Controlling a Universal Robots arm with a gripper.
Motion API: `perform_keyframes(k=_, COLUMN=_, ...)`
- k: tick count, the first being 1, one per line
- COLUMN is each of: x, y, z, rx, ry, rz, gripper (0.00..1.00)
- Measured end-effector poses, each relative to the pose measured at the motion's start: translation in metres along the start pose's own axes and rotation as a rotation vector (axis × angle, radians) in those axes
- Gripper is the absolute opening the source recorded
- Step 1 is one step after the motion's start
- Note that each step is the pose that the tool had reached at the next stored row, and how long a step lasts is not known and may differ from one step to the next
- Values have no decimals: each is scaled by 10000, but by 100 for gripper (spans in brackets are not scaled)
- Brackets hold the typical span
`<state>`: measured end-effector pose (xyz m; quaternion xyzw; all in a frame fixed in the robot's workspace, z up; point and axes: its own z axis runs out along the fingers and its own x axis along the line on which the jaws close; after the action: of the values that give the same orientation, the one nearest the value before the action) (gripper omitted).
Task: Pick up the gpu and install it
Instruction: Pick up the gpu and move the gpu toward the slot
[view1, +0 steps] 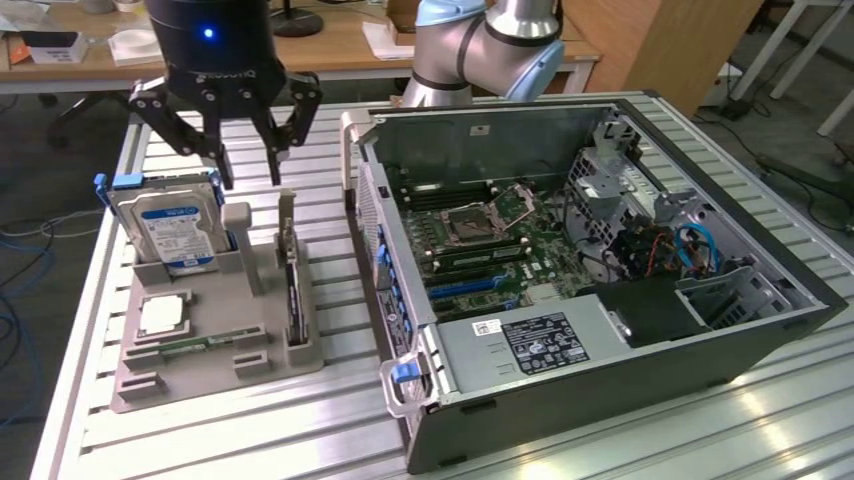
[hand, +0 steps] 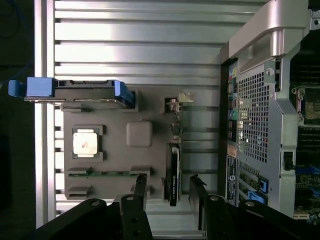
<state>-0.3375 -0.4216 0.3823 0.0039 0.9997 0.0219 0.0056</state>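
The gpu (view1: 288, 272) is a slim black card standing on edge in a slot of the grey holder (view1: 254, 375), on the side nearest the computer case. In the wrist view the gpu (hand: 173, 172) appears edge-on as a thin dark strip. My gripper (view1: 251, 172) hangs open above the far end of the holder, holding nothing. In the wrist view the gripper (hand: 170, 192) has its two black fingers (hand: 141, 189) on either side of the card's line, well above it.
The holder also carries a silver hard drive (view1: 167, 225) in a blue bracket, a CPU (view1: 160, 315) and a green memory stick (view1: 200, 345). The open computer case (view1: 747, 340) lies at the exterior view's right with its motherboard (view1: 494, 240) exposed. All rest on a slatted metal table (view1: 267, 440).
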Motion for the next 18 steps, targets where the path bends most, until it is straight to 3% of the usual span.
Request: perform_keyframes(k=18, x=-44, y=-77, z=83, rx=1, ry=14, rz=-16, gripper=47)
